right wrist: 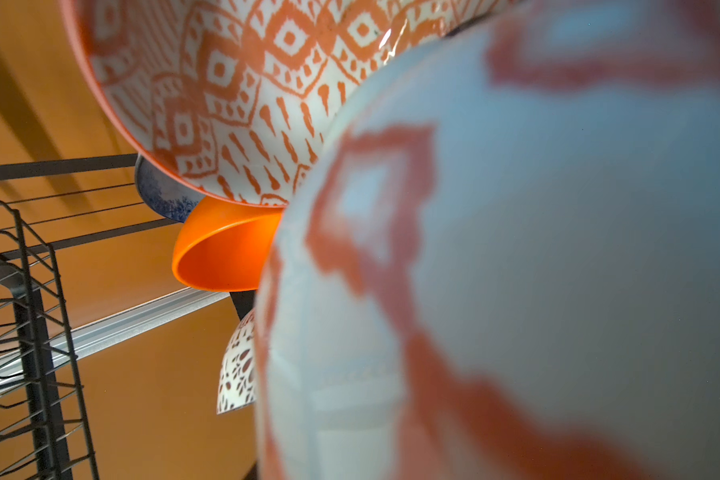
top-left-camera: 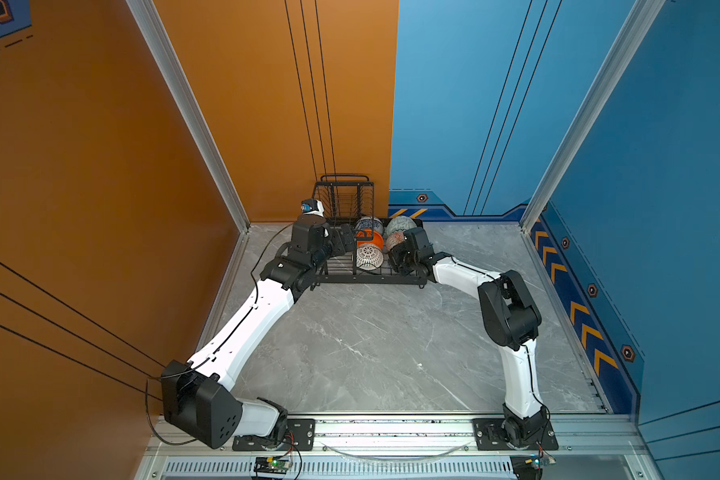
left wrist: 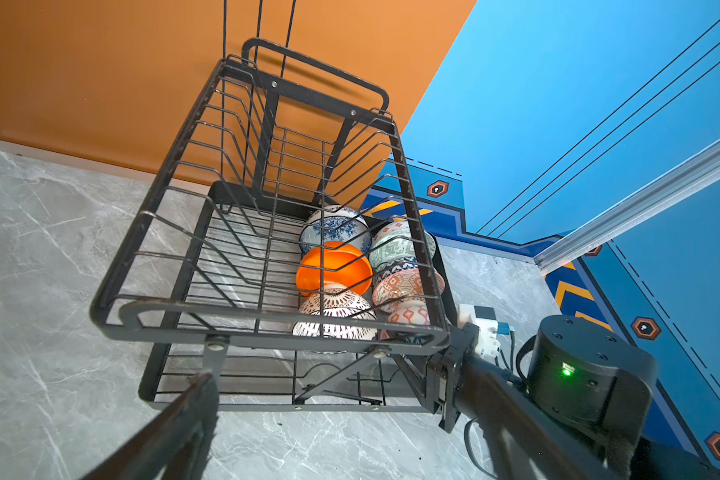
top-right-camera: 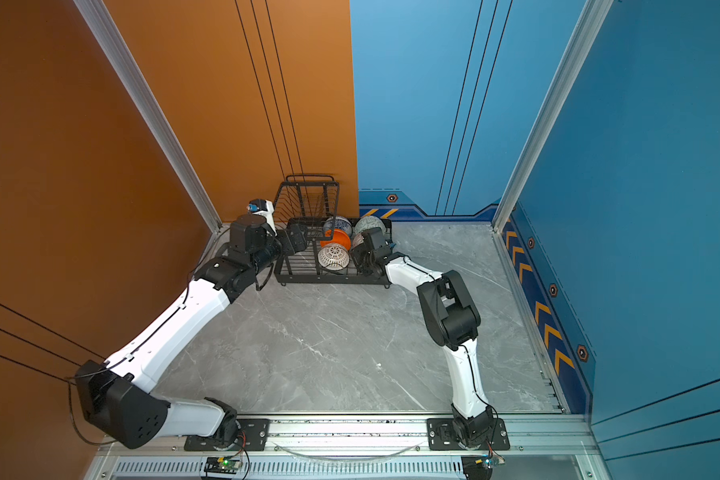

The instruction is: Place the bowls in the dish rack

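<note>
The black wire dish rack (top-left-camera: 344,195) (left wrist: 267,328) stands at the back wall. Several bowls stand on edge in its lower tray: blue floral (left wrist: 333,228), plain orange (left wrist: 333,270), white lattice (left wrist: 333,316), pale green (left wrist: 400,245) and orange-white geometric (left wrist: 408,286). A pale bowl with orange diamonds (right wrist: 516,270) fills the right wrist view, blurred and very close. My right gripper (top-left-camera: 395,249) is pressed up to that bowl, its jaws hidden. My left gripper (left wrist: 337,386) (top-left-camera: 341,243) hangs open and empty by the tray's left part.
The grey marble table (top-left-camera: 371,340) runs from the rack to the front rail. Orange wall panels (top-left-camera: 100,166) close the left side and blue panels (top-left-camera: 641,166) the right. The rack's raised basket (top-right-camera: 308,195) holds nothing.
</note>
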You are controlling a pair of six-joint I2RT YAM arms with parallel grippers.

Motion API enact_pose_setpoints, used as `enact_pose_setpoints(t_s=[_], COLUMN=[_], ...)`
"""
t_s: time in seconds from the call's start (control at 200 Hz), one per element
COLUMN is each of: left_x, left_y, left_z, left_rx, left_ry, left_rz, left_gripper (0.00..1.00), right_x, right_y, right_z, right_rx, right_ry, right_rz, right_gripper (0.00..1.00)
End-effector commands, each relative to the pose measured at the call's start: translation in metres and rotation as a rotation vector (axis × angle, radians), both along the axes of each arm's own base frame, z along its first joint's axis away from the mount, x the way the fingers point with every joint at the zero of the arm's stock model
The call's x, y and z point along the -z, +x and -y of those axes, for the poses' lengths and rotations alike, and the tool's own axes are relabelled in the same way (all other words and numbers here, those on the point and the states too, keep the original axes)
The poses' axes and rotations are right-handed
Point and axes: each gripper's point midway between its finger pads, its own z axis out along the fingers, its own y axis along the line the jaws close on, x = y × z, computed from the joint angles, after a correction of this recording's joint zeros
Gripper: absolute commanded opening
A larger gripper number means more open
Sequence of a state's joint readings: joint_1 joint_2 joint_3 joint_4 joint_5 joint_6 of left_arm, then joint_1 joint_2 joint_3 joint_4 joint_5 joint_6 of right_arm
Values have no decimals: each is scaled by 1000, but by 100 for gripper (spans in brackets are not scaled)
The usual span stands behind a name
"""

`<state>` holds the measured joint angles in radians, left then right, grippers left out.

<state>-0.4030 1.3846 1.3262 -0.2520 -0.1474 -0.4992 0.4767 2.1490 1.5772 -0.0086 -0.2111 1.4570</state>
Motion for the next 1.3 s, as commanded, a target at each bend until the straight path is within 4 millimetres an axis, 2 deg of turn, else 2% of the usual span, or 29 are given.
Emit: enact_pose_setpoints(t_s=[0.0,0.591,1.021,1.296], left_x=[-10,-10,-13,-11], left_y=[4,11,17,20], left_z=[2,11,15,18], left_rx=[-20,-21,-21,-19], left_ry=[-7,-2,-2,-5], left_rz=[19,20,23,19], left_gripper=[98,98,98,98], right_x=[24,5,-8,-15], right_y=[-3,8,17,15], right_z=[11,26,23,22], right_rx=[-5,-22,-50,-82], right_ry=[-45,-41,-35,-45], right_rz=[-73,-39,-7,7], right_gripper=[32,42,47,48])
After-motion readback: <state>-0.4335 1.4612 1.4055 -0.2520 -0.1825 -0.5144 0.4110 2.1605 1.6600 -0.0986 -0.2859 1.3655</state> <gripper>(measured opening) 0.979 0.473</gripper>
